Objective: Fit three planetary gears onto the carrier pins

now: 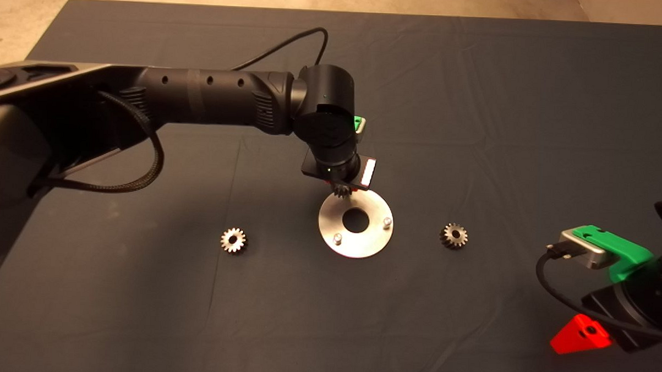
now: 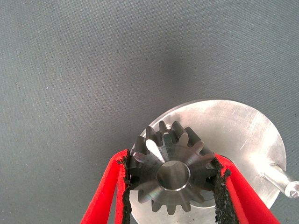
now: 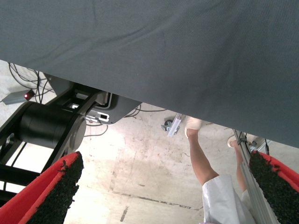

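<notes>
ok, your left tool (image 2: 170, 186) is clamped on a planetary gear (image 2: 170, 173) over the far rim of the disc (image 1: 362, 242); two carrier pins (image 1: 337, 239) show bare. two more gears lie on the surface (image 1: 477, 103), left (image 1: 234, 240) and right (image 1: 453, 235) of it. your right tool (image 3: 163, 186) sits parked lower right, spread wide.

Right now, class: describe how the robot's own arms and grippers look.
The left arm is a black tube with small round holes and a braided black cable. The left gripper has red fingers with rough black pads. The right gripper has a green mount, a red finger and a black cable.
</notes>
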You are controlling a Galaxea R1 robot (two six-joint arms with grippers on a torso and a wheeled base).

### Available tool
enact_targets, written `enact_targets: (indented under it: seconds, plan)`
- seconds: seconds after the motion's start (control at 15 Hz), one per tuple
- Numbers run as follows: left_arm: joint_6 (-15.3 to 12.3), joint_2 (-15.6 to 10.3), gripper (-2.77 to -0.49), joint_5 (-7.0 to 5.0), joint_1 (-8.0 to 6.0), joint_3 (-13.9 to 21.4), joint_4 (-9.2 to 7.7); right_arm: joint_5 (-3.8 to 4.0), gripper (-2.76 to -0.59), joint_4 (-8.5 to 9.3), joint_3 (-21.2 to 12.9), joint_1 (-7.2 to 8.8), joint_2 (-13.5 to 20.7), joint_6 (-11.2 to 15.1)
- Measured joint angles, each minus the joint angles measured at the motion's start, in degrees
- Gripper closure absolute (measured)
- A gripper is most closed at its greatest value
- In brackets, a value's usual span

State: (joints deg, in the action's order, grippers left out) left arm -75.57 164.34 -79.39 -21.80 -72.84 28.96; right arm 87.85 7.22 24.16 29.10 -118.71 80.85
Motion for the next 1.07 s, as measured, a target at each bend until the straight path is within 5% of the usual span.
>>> enact_targets:
  seconds: [0.4,0.53,1.07]
  plan:
    - [0.67,0.21,-0.90,0.65,-0.15,-1.02,0.00,0.02,-2.64,0.00,0.00,0.00,0.00,0.02]
    - [0.63,0.13,-0.90,2.07,-0.11,-1.22,0.16,0.02,-2.65,0.00,0.00,0.00,0.00,0.00]
    - [0.57,0.02,-0.90,2.57,0.02,-0.86,0.33,0.02,-2.64,0.00,0.00,0.00,0.00,0.02]
